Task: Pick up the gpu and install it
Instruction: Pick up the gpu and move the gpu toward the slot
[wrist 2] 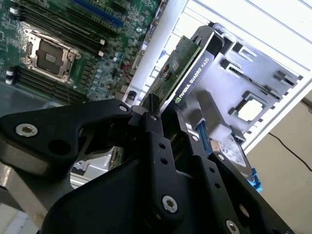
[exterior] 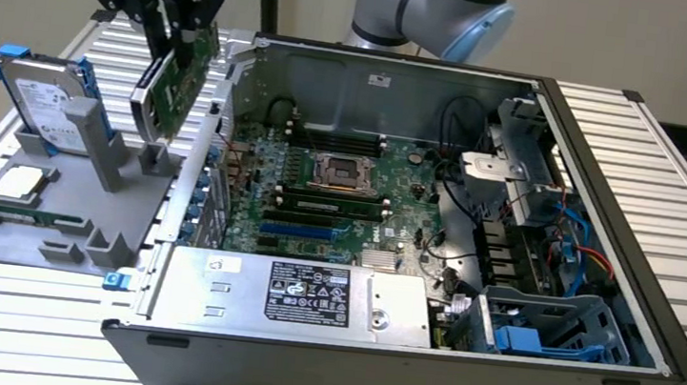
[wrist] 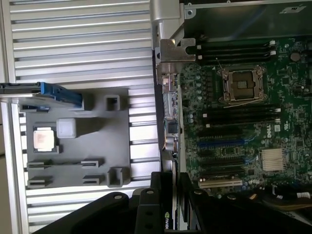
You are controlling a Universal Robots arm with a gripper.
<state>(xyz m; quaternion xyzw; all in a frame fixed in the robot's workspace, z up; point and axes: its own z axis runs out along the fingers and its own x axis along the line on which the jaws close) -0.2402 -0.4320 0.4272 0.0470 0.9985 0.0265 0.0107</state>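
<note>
My gripper (exterior: 171,35) is shut on the gpu (exterior: 173,88), a green card with a black shroud. It hangs tilted in the air above the grey holder (exterior: 60,220), just outside the open computer case's wall (exterior: 215,141) at the exterior view's left. In the second wrist view the black fingers (wrist 2: 152,127) clamp the gpu (wrist 2: 187,66) from both faces. The first wrist view shows the gpu (wrist: 169,114) edge-on with its silver bracket (wrist: 171,48) at the far end, over the border between the holder (wrist: 97,141) and the motherboard (wrist: 234,126).
The motherboard (exterior: 317,199) lies inside the open case with an empty processor socket (exterior: 343,171). A power supply (exterior: 295,293) fills the case's near side. On the grey holder stand a hard drive with blue rails (exterior: 47,99) and a processor chip (exterior: 19,180).
</note>
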